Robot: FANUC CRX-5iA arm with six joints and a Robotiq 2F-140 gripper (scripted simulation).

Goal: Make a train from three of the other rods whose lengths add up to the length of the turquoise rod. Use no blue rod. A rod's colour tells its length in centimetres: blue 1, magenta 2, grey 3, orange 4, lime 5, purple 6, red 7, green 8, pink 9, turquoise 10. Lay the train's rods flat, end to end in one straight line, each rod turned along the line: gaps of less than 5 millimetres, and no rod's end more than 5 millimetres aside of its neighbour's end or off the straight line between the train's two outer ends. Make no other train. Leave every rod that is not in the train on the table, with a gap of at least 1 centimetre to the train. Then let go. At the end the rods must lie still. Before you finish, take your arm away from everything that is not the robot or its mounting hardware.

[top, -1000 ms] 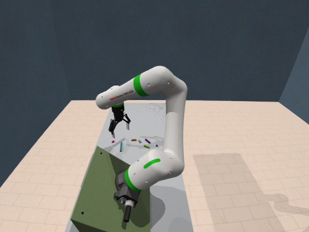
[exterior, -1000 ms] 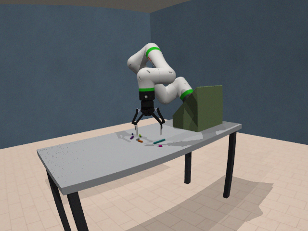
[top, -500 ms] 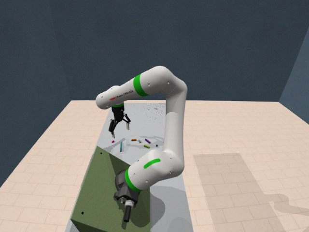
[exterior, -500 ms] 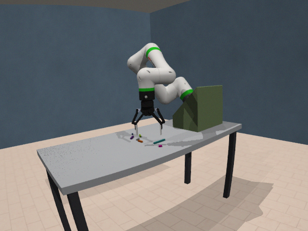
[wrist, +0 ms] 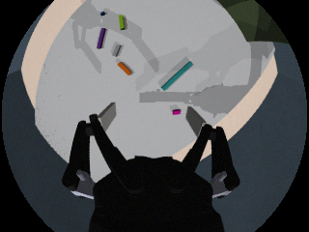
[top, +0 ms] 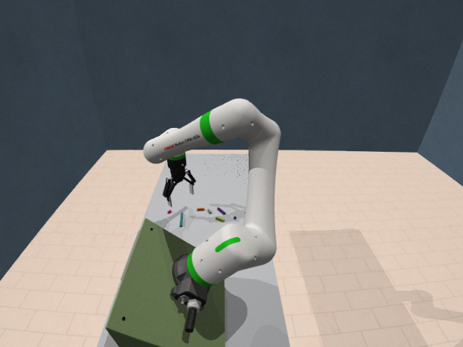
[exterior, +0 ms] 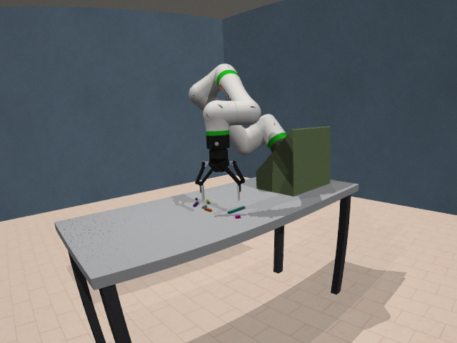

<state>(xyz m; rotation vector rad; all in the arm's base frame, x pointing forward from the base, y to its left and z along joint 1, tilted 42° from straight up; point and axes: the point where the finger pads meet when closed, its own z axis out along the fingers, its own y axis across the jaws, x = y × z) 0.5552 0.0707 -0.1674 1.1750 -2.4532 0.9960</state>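
The turquoise rod lies flat on the grey table; it also shows in the wrist view and in the exterior view. A short magenta rod lies just beside it. Further off lie an orange rod, a grey rod, a purple rod, a lime rod and a small blue rod, all apart from one another. My gripper hangs open and empty above the table, over the spot between the magenta and orange rods.
A green wedge-shaped block carries the arm's base at one end of the table. The arm's lower link stands high above the table. The table edge is near the magenta rod.
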